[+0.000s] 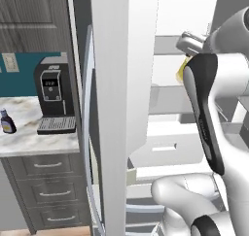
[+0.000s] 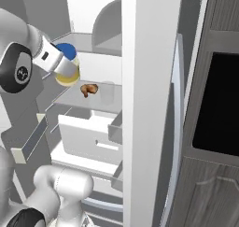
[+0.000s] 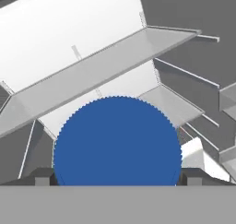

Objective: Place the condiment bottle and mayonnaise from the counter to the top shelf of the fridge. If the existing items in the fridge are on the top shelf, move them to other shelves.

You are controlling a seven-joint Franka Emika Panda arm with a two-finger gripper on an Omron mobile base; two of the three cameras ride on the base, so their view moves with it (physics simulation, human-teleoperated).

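Mayonnaise (image 2: pixel 66 71) jar pale yellow; lid (image 3: pixel 117 142) solid blue with a finely ribbed edge, not grey-white. Condiment bottle (image 1: pixel 7 122) dark navy-purple, orange-yellow label. Surface (image 1: pixel 29 133) white-grey marbled with tan veining, dark grey drawers (image 1: pixel 47 191) under it with silver handles. Coffee machine (image 1: pixel 54 100) black with grey trim, wall behind it teal. Fridge (image 1: pixel 124 84) white, shelves pale grey, top shelf (image 3: pixel 97 71) translucent grey. Existing items (image 2: pixel 88 89) orange-brown. Arm white with black joints; end effector (image 3: pixel 117 177) fingertips dark grey. Cabinet fronts grey wood grain.
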